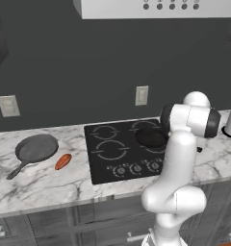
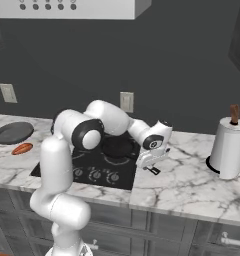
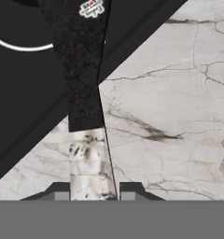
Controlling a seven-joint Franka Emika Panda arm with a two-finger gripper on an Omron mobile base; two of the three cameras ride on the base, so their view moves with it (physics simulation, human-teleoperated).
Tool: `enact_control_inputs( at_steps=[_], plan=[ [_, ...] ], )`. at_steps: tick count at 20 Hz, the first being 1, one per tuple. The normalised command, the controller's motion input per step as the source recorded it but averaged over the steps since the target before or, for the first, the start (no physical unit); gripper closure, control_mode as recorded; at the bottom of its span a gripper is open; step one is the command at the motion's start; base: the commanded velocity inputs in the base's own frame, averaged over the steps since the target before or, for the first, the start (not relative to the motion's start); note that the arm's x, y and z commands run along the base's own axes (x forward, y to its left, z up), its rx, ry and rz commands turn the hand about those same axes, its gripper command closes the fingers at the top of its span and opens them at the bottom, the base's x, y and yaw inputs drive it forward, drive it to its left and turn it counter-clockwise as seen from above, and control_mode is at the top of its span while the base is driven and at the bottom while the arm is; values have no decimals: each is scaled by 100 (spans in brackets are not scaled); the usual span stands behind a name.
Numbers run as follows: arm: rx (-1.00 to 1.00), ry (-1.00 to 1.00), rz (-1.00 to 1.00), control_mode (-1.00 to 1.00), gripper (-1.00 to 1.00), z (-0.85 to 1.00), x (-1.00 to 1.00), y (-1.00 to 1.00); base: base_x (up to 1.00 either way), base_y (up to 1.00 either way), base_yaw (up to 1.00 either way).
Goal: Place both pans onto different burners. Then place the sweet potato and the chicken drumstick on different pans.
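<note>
The near-black pan [image 1: 151, 138] [image 2: 117, 146] rests on the right half of the black cooktop [image 1: 100, 166], over burner rings it mostly hides. Its thin black handle [image 3: 81, 70] reaches out over the marble to the cooktop's right. My gripper [image 2: 151, 162] [image 3: 94, 193] is shut on the handle's pale end, one fingertip [image 3: 58, 191] on each side. Bare burners [image 1: 107, 131] lie on the cooktop's left half. The dull grey pan [image 1: 34, 148] [image 2: 12, 132] lies on the counter left of the cooktop, the sweet potato [image 1: 63, 161] [image 2: 23, 148] beside it. The chicken drumstick is out of view.
A paper towel roll [image 2: 227, 147] stands upright on the counter at the far right. Knobs [image 1: 136, 168] line the cooktop's front edge. A range hood [image 1: 160, 7] hangs above. My own arm [image 1: 177, 158] hides the cooktop's right edge in the left base view.
</note>
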Motion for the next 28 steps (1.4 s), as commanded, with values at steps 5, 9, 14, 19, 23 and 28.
enact_control_inputs(
  at_steps=[5, 9, 14, 19, 23, 28],
  plan=[
    [0, 0, 0, -100, 100, -40, -66, -19, 0, 0, 0],
    [0, 0, 0, -100, 100, -41, -73, -24, 0, 0, 0],
    [0, 0, 0, -100, 100, -36, -53, -11, 0, 0, 0],
    [0, 0, 0, -100, -100, -30, -28, 0, 0, 0, 0],
    [0, 0, 0, -100, -100, -12, -27, 0, 0, 0, 0],
    [0, -5, 0, -100, -100, 10, -39, -2, 0, 0, 0]
  ],
)
